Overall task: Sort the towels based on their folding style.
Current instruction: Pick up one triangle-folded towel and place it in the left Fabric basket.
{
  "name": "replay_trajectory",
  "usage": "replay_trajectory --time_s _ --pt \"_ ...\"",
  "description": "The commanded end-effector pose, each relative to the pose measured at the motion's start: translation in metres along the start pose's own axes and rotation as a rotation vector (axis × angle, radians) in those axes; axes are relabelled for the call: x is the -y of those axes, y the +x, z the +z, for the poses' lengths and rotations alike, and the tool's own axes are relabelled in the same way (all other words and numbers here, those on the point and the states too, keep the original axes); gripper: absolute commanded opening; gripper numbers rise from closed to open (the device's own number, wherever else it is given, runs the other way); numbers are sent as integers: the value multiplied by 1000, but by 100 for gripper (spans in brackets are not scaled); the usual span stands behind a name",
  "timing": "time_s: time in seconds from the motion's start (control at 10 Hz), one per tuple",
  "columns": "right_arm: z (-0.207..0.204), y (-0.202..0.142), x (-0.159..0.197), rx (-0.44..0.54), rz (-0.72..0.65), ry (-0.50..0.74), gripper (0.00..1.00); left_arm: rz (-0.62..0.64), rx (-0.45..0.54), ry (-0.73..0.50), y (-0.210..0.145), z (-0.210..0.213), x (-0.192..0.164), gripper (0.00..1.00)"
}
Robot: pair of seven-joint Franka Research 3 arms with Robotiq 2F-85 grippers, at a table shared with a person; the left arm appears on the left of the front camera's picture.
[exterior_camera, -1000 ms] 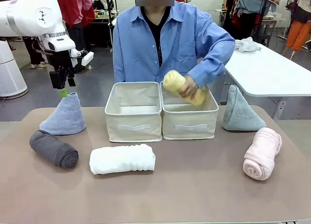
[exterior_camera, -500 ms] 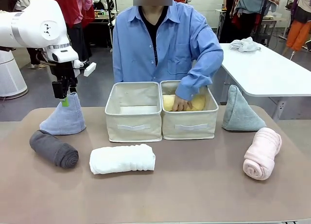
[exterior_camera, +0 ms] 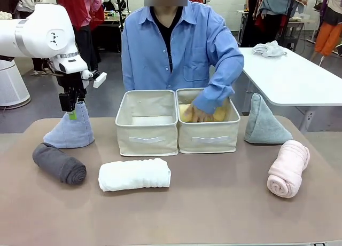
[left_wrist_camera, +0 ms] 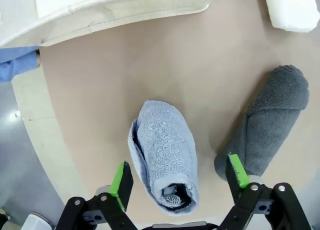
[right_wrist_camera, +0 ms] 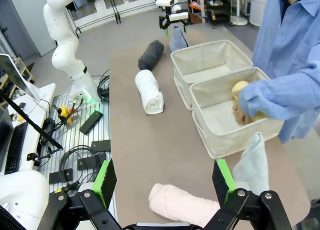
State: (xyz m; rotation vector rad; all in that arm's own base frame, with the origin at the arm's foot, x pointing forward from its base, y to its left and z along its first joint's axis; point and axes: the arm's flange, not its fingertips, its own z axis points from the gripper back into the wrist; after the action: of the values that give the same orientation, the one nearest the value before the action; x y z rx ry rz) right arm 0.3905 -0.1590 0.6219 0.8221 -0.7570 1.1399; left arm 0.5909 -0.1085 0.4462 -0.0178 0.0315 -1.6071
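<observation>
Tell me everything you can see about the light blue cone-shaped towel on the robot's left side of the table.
The light blue towel is terry cloth wrapped into a cone, upright on its wide base on the brown table, left of the cream boxes. From above, its layers leave a small hollow at the tip. The left gripper is open, one pad each side of the tip, not pressing it. The dark grey roll lies near, apart.
</observation>
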Motion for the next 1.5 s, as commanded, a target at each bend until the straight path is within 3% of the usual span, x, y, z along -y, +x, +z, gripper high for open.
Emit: replay_trajectory --time_s 0.0,0.1,0.2,0.3,0.8,1.0,1.4 --pt "0 1 0 2 -2 2 100 -22 -27 23 -2 -6 2 41" --pt "0 1 0 2 -2 2 100 -24 -26 21 -2 -6 2 22" --pt "0 1 0 2 -2 2 100 -24 -23 21 -3 -6 2 37" --pt "0 1 0 2 -2 2 100 -20 -17 24 -3 -5 2 0" --pt "0 1 0 2 -2 2 100 -12 -3 19 -6 -4 1 0" --pt "0 1 0 2 -2 2 100 27 -6 -43 -7 8 2 0" --pt "0 1 0 2 -2 2 100 -15 -59 72 -9 151 27 0"
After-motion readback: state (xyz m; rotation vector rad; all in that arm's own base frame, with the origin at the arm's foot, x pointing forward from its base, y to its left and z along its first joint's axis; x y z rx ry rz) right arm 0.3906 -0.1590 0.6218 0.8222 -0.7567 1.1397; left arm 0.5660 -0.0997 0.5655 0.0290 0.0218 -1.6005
